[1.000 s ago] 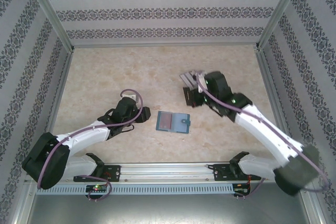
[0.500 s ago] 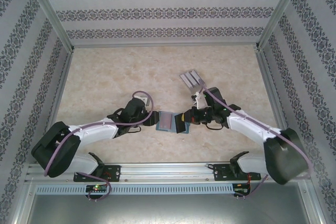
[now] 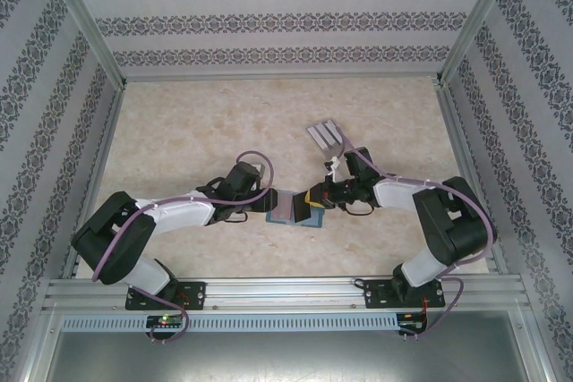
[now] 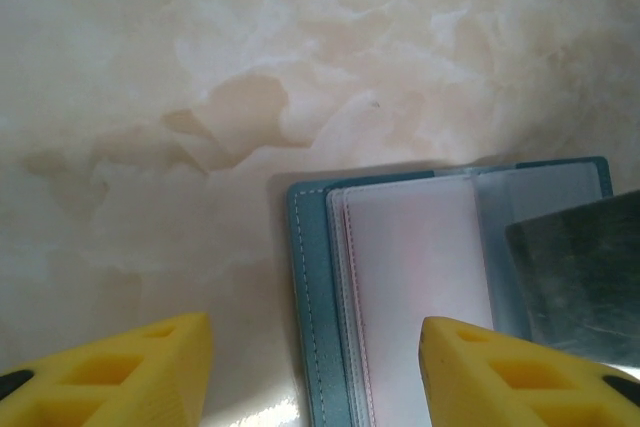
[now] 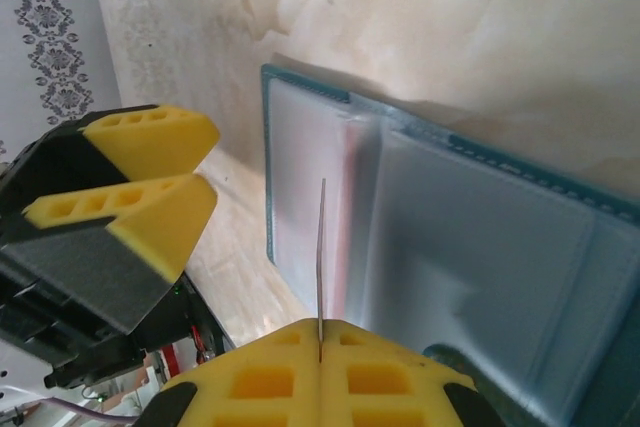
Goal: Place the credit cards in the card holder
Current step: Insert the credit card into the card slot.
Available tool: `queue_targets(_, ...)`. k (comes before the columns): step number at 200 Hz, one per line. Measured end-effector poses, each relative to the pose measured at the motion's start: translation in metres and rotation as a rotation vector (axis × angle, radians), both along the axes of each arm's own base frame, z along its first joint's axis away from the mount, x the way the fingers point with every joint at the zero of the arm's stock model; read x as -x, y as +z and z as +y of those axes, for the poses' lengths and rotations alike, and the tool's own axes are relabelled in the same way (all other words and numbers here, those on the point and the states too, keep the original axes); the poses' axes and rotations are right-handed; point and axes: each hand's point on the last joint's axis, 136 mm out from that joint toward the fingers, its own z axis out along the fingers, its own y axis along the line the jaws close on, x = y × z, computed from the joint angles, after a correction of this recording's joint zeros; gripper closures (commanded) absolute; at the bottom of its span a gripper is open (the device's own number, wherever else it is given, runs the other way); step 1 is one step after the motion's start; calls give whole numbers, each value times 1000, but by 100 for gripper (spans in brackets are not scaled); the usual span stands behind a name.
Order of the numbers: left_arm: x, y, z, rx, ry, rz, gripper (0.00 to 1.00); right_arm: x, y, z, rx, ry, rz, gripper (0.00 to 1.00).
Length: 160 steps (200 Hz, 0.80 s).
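Firmly closed, the right gripper [image 5: 320,332] presses its two yellow pads [image 5: 395,382] on a thin dark credit card [image 5: 320,247]. From the right wrist the card is seen edge-on, as a fine line running away from the fingertips. Its free end hangs over the open card holder [image 5: 480,247], above the clear pocket beside the fold; whether it touches the pocket I cannot tell.

The holder lies opened flat on the table [image 3: 197,123], grey inside up, with the teal cover showing as a stitched rim around it. From the top camera its long axis runs roughly left to right across the table, and the fold crosses that axis, near to far. It sits between the two grippers, which face each other over it.

At the holder's left end the left gripper [image 4: 310,332] stands about half open with nothing in it. The stitched teal edge passes between its fingers [image 4: 510,377], one over the grey inside, the other over bare table.

Farther back, well apart from the holder, a pale grey ribbed piece [image 3: 324,134] lies on the marbled beige surface.
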Motion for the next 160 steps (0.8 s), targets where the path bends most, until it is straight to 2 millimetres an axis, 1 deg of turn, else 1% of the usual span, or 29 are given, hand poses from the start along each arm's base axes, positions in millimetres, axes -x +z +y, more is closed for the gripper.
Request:
queue_targets(22,0,-1,1,-9,4,-2,43,-4,-8,-2,0,-10,14,100)
queue_targets(51,1,-2,2,-18,4,3,46,-10,-7,-6,-10,-27,0,100)
queue_targets(62,1,-3,1,-20,2,6,49,-12,-7,-6,-18,-29,-7,100)
queue_targets(74,1,-4,-1,-23,1,12,57,-13,-9,-5,-30,-33,2,100)
queue_targets(89,1,-6,-4,-29,-7,18,62,-12,-13,-4,-40,-31,11,100)
queue_targets(105,1,-7,-6,-34,-11,23,65,-11,-17,-3,-47,-32,23,100)
queue_targets(134,2,-10,-2,-54,3,33,71,-14,-16,-1,-68,-29,18,100)
queue_targets(160,2,-12,-1,-71,8,34,73,-15,-15,1,-85,-33,17,100)
